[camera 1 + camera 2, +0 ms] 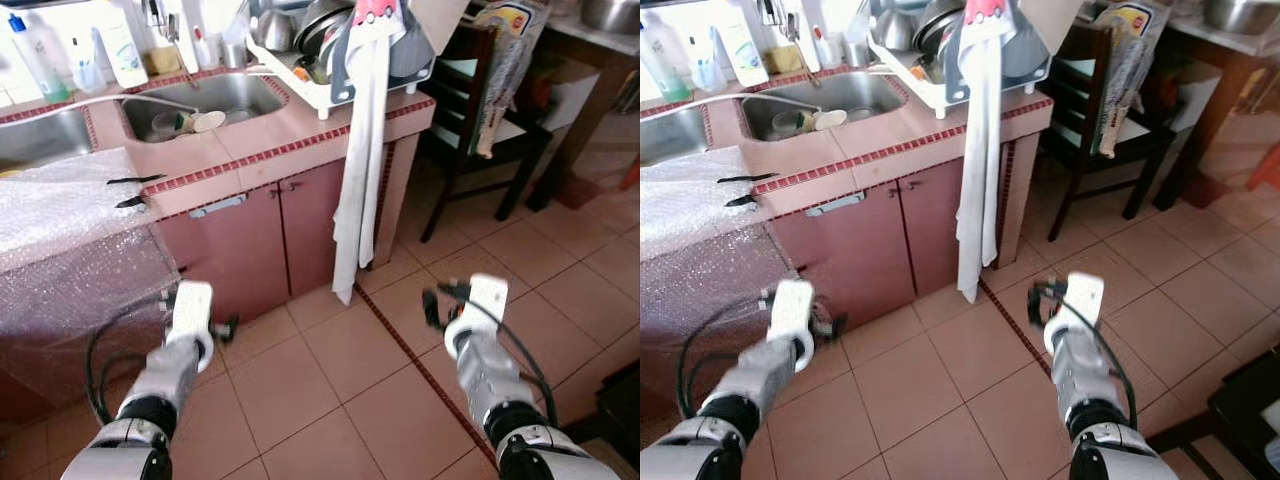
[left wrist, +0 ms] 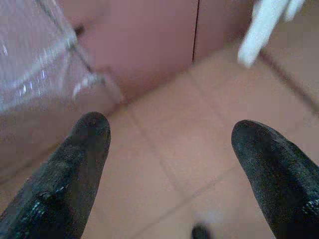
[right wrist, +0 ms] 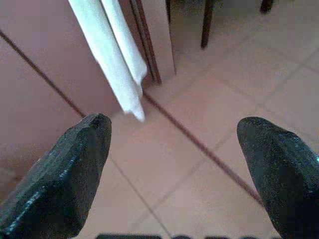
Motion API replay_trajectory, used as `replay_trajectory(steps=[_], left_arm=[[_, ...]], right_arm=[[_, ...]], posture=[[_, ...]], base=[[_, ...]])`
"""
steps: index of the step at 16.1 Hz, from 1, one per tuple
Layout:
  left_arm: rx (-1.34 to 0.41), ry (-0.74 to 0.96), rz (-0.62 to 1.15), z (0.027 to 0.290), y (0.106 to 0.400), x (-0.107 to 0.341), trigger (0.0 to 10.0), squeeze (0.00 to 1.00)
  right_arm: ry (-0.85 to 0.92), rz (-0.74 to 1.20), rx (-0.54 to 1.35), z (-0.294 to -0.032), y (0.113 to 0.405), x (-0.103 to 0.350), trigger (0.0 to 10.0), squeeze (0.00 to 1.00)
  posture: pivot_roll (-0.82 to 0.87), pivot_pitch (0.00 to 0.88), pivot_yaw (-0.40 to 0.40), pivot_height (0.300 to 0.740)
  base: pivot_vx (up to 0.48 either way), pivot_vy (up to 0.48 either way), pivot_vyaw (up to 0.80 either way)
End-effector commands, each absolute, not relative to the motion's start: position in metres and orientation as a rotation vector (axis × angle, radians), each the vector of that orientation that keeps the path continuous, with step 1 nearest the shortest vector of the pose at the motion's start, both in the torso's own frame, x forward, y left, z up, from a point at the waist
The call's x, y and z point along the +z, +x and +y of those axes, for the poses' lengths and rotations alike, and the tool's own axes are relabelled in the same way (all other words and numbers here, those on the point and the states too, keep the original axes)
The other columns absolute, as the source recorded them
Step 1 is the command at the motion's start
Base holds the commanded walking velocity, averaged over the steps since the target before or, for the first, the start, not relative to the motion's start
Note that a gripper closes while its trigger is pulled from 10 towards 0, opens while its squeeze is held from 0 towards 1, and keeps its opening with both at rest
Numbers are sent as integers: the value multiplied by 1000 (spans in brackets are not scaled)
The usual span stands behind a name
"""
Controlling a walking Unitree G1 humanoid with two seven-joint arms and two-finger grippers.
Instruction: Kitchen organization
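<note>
A pink tiled kitchen counter (image 1: 300,125) with a steel sink (image 1: 205,105) holding dishes stands ahead. A white dish rack (image 1: 330,50) full of pots and lids sits at the counter's right end, and a long white towel (image 1: 360,160) hangs from it down past the cabinet doors (image 1: 290,235). My left gripper (image 2: 169,149) is held low over the tiled floor in front of the cabinet, open and empty. My right gripper (image 3: 174,149) is open too, empty, low over the floor near the towel's bottom end.
Bubble wrap (image 1: 70,230) covers the counter's left part and drapes down. Bottles (image 1: 40,55) stand behind the sink. A dark wooden chair (image 1: 480,110) and a table (image 1: 600,60) stand to the right. A dark object (image 1: 1250,400) sits at the lower right.
</note>
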State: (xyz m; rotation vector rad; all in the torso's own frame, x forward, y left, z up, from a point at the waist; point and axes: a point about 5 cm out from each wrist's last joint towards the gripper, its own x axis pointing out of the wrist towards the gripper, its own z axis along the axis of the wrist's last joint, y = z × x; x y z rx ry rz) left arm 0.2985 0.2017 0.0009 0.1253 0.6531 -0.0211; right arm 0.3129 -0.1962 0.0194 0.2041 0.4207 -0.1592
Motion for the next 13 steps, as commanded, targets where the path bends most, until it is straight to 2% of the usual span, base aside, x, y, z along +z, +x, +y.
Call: replay_trajectory(steps=[1, 5, 6, 8, 13], left_arm=[[-14, 174, 742, 210, 279, -17, 10000, 0], [-6, 252, 848, 220, 254, -37, 10000, 0], [4, 262, 910, 223, 238, -47, 10000, 0], [20, 276, 972, 227, 223, -57, 10000, 0], [61, 226, 1006, 227, 211, -64, 10000, 0]], right_arm=[[179, 509, -163, -195, 299, 3, 10000, 0], [169, 661, -160, -192, 270, -27, 10000, 0], [144, 745, -134, -188, 251, -43, 10000, 0], [124, 826, -128, -187, 231, -58, 10000, 0], [96, 924, -69, -190, 205, -73, 10000, 0]], posture=[[-26, 12, 49, 740], [-44, 11, 48, 740], [-54, 13, 45, 740], [-59, 18, 40, 740], [-60, 32, 28, 740]], base=[[0, 0, 0], [0, 0, 0], [0, 0, 0], [0, 0, 0], [0, 0, 0]])
